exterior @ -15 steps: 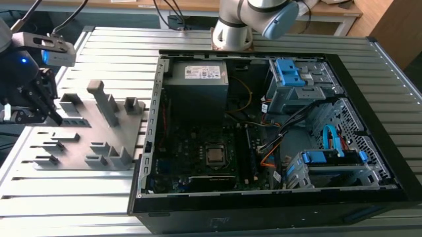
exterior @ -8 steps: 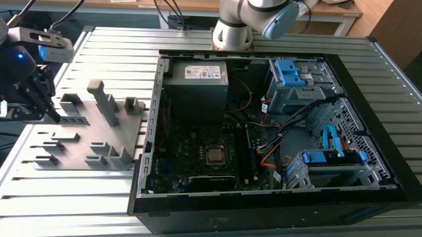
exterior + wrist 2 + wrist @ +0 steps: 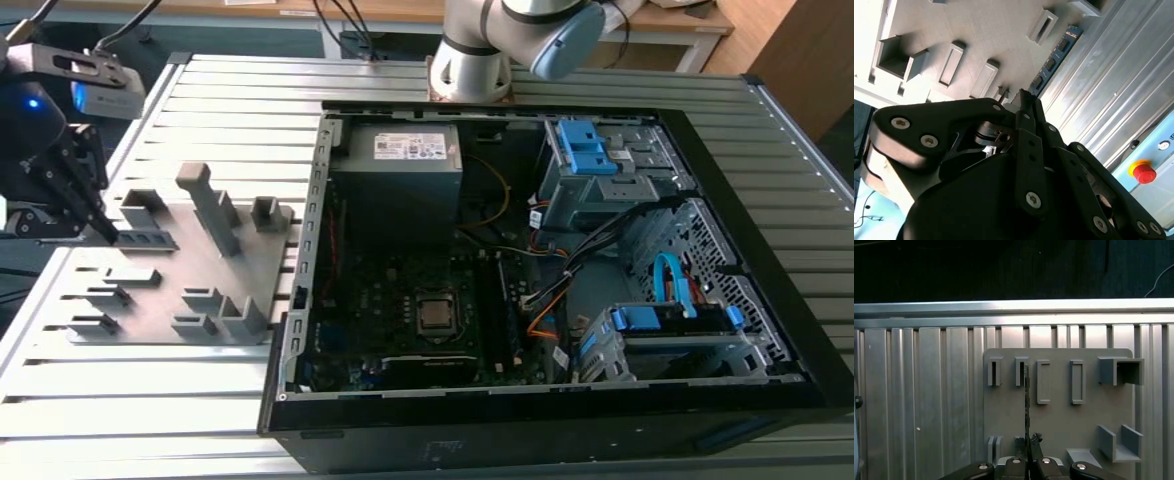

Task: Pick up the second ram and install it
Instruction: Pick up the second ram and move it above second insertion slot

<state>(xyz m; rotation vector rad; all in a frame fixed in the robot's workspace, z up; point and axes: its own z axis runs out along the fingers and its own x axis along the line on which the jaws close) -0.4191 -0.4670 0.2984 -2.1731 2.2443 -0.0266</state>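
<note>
matte black hand [image 3: 1027, 444] | pinching slim flat second ram [image 3: 1027, 400] | grey slotted fixture [image 3: 1059, 425]

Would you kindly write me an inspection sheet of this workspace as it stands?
Surface: slatted metal table, carrying a grey fixture plate and an open computer case.
Job's things: second ram, seen edge-on over the fixture plate in the first wrist view.
Clutter: nothing seen.
Hand: hand shut on the second ram, over the plate at the exterior view's left.
Cables: blue flat cable inside the case.
Surroundings: red button beside the table.
</note>
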